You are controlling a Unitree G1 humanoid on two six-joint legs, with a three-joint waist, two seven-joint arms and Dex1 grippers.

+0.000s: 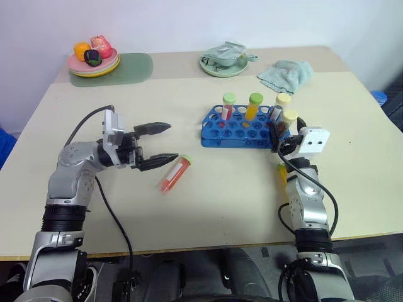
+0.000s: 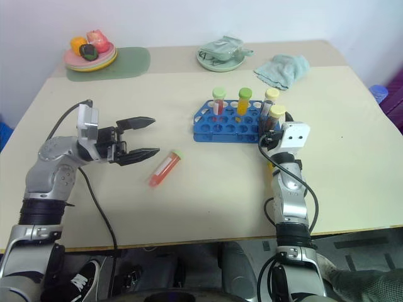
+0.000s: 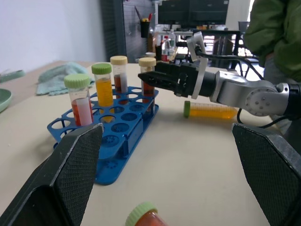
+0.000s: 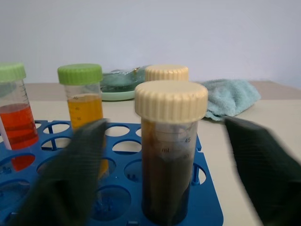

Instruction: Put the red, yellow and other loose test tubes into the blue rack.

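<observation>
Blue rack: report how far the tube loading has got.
Done: four capped tubes stand in the blue rack. In hand: nothing; the right gripper is open around the dark tube. Left: the red tube by the open left gripper, and the yellow tube.

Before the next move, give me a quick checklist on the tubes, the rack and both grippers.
1. Right gripper let go of the dark tube: ok, fingers spread on either side of it.
2. Dark tube seated upright in the blue rack: ok.
3. Left gripper open and holding nothing: ok.
4. Red tube racked: not ok, it lies on the table beside the left gripper.
5. Yellow tube racked: not ok, it lies on the table by the right arm.
6. Free holes left in the rack: ok.
</observation>
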